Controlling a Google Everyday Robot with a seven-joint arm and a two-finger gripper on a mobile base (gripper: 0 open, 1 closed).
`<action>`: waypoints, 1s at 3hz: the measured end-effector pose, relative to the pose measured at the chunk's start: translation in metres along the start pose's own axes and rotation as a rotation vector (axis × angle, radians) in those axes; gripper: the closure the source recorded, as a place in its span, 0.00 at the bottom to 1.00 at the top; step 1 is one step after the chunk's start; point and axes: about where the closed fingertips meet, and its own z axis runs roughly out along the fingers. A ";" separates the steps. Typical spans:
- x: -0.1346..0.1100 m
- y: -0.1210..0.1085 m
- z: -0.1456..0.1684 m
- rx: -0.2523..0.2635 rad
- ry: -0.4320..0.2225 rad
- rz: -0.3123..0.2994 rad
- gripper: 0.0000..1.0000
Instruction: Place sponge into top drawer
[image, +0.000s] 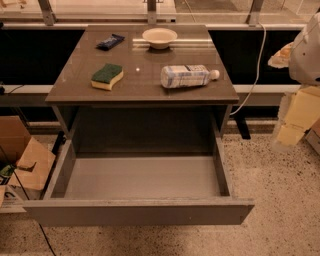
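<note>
The sponge (107, 76), yellow with a dark green scrub layer on top, lies flat on the left part of the tabletop (142, 92). The top drawer (140, 211) is pulled fully out below the tabletop, and its grey floor holds nothing. My gripper (295, 117) shows as pale yellowish blocks under a white arm at the right edge of the view. It is beside the table's right side, well away from the sponge and above the floor to the right of the drawer.
A dark blue wrapped packet (110, 41) and a white bowl (159, 37) sit at the back of the tabletop. A plastic bottle (187, 76) lies on its side at the right. A cardboard box (25, 160) stands on the floor at the left. A white cable (257, 70) hangs behind the table's right side.
</note>
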 end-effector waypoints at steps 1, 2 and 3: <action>-0.004 -0.001 -0.001 0.013 -0.009 -0.003 0.00; -0.029 -0.006 0.007 0.033 -0.060 -0.014 0.00; -0.069 -0.016 0.025 0.039 -0.157 -0.010 0.00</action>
